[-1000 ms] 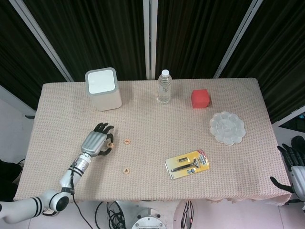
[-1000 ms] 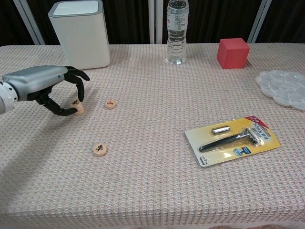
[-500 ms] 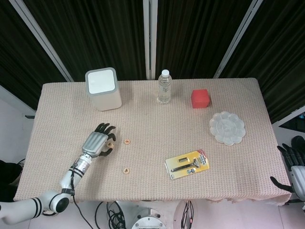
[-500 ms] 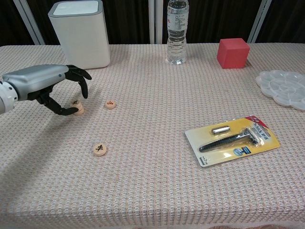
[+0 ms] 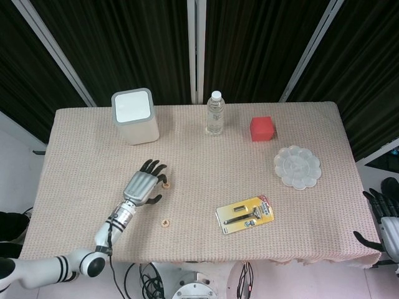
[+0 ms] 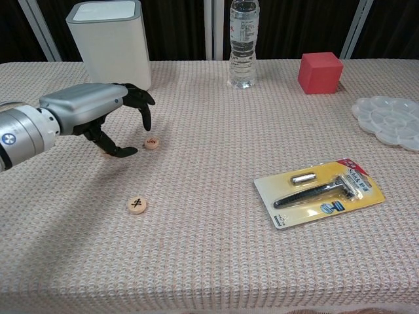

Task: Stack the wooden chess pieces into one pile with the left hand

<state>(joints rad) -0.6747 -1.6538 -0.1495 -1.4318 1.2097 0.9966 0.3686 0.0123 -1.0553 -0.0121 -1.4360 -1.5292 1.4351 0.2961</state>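
Hovering hand: the left hand (image 5: 142, 185) hangs over the worktop (image 5: 206, 156) at about 8 o'clock from its middle, palm down.
Left fingers: the fingers (image 6: 145, 118) curl downward with a gap to the thumb – nothing shows pinched between them.
Red-marked chess piece (image 6: 152, 142): flat on the cloth, just beside the fingertips at 3 o'clock of the hand, apart from them in the chest view.
Black-marked chess piece (image 6: 137, 205): flat on the cloth at 5 o'clock of the hand, well apart from the red-marked one – the two are not stacked.
Under the palm: a tan sliver shows behind the thumb in the chest view; whether it is another piece I cannot tell.
Right hand (image 5: 388, 208): off the worktop's edge at 4 o'clock, dark fingers apart and upright, holding nothing.
Far edge: white bin (image 5: 134, 115) at 11 o'clock, water bottle (image 5: 215, 113) at 12, red cube (image 5: 262, 128) at 1.
Right side: clear palette (image 5: 297, 166) at 3 o'clock, razor pack (image 5: 245, 215) at 5.
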